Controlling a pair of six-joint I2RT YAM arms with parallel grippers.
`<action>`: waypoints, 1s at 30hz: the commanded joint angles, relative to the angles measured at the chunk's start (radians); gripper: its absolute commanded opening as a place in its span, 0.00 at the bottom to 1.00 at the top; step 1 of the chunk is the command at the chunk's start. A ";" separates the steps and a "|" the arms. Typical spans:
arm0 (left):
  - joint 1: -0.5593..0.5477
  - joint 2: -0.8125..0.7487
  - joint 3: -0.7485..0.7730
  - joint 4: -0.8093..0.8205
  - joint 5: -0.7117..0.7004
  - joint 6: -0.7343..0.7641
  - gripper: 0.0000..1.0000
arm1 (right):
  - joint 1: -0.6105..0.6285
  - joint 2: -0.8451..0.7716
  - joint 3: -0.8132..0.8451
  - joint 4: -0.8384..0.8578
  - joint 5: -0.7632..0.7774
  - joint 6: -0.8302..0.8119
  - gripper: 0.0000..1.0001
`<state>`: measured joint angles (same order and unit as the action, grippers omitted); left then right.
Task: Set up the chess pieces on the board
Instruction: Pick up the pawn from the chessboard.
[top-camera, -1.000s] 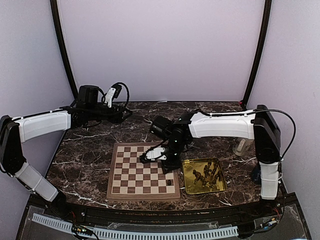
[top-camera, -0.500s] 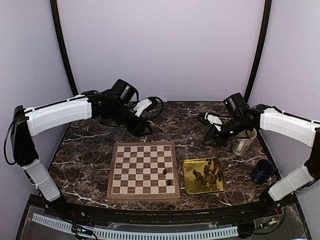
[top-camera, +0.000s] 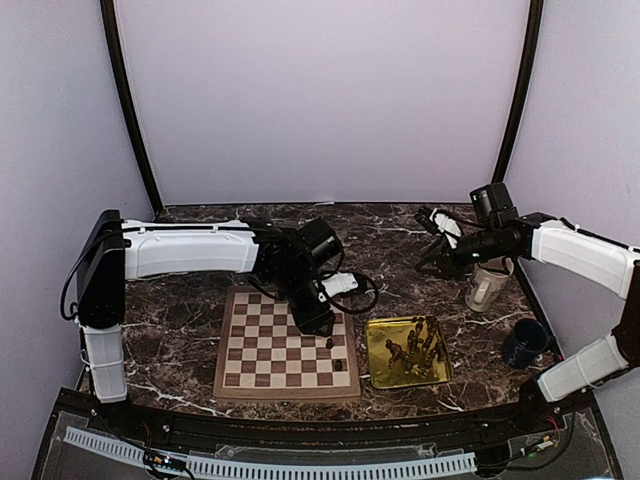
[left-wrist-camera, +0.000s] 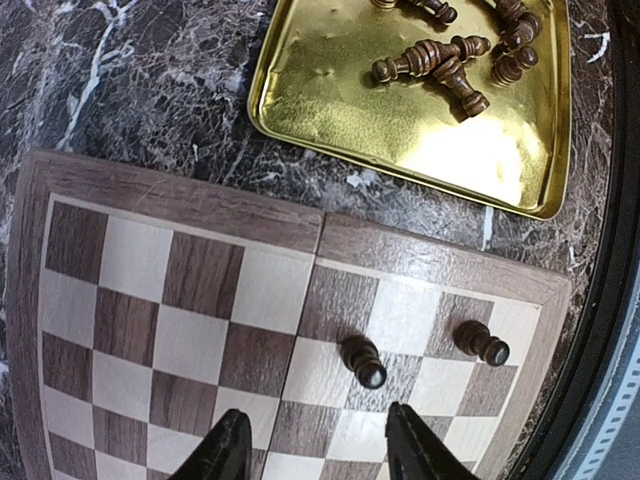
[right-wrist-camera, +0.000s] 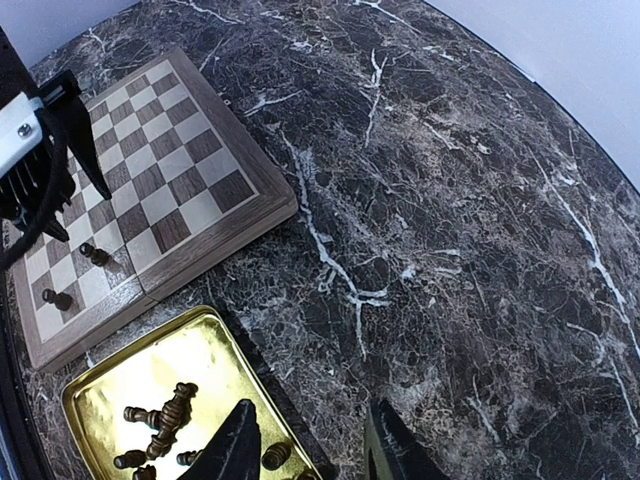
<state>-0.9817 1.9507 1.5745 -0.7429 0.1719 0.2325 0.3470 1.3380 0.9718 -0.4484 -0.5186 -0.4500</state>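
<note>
L gripper (left-wrist-camera: 318, 415): black fingers spread, nothing btwn, over the wooden checkered board (left-wrist-camera: 180, 290). Two dark, turned chess pieces (left-wrist-camera: 362, 360) stand upright on squares nr its tray-side edge. Other pieces (left-wrist-camera: 440, 60) lie jumbled in the shiny gold rectangular tray (left-wrist-camera: 330, 110) beside the board. R gripper (right-wrist-camera: 312, 408) spread, empty, above the veined dark marble table (right-wrist-camera: 450, 200).

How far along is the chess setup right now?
Done: two pieces stand on the board near its tray-side edge. In hand: nothing; the left tool hovers open over the board, the right tool open above the tabletop. Left: the other pieces lie in the gold tray.
</note>
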 joint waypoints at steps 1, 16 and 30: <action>-0.015 0.042 0.063 -0.028 -0.023 0.032 0.47 | 0.001 0.017 -0.005 0.027 -0.032 -0.001 0.37; -0.019 0.111 0.075 -0.020 0.076 0.043 0.34 | 0.001 0.029 -0.010 0.022 -0.037 -0.015 0.37; -0.033 0.033 0.033 -0.073 0.075 0.026 0.11 | 0.001 0.032 -0.012 0.019 -0.041 -0.019 0.37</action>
<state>-0.9977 2.0663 1.6283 -0.7624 0.2283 0.2619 0.3470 1.3643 0.9676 -0.4484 -0.5430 -0.4595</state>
